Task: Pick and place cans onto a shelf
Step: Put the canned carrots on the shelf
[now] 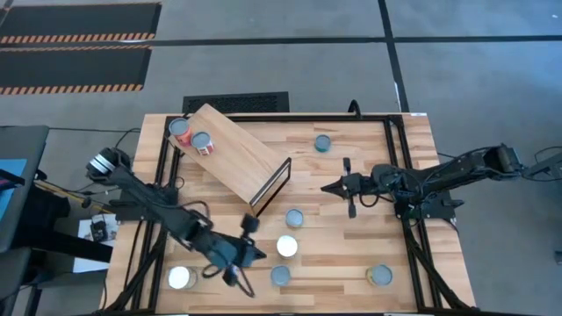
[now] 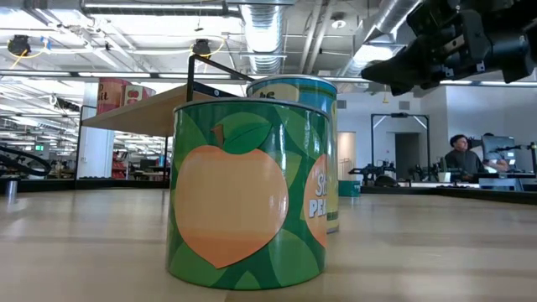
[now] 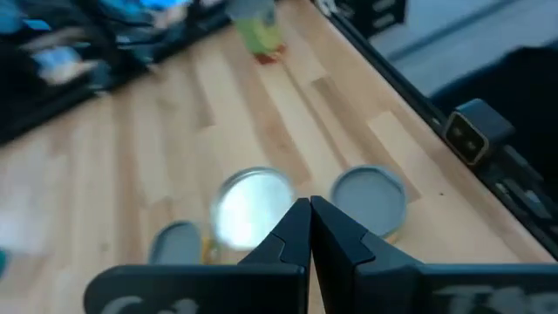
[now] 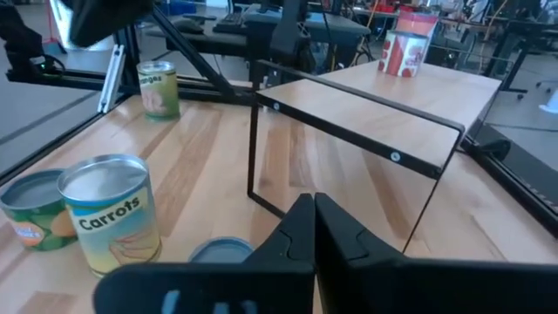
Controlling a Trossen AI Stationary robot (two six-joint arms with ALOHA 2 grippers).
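The shelf [image 1: 237, 154] stands slanted at the table's far left, with two red-sided cans [image 1: 180, 130] [image 1: 202, 142] on its far end. Other cans stand on the tabletop: one at the far middle [image 1: 323, 142], three in the near middle [image 1: 294, 218] [image 1: 287, 247] [image 1: 280, 276], and one near each front corner [image 1: 181, 278] [image 1: 379, 276]. My left gripper [image 1: 261, 254] [image 3: 309, 208] is shut and empty, above the table just left of the white-lidded can [image 3: 253, 205]. My right gripper [image 1: 327, 186] [image 4: 314, 202] is shut and empty, pointing at the shelf's dark-framed end [image 4: 349, 131].
A black frame [image 1: 399, 167] runs along the table's edges. In the low view the green peach can [image 2: 247, 193] fills the foreground with a second can [image 2: 310, 92] behind it, and the right gripper [image 2: 373, 74] hangs at the upper right. A person [image 2: 460, 155] sits in the room beyond.
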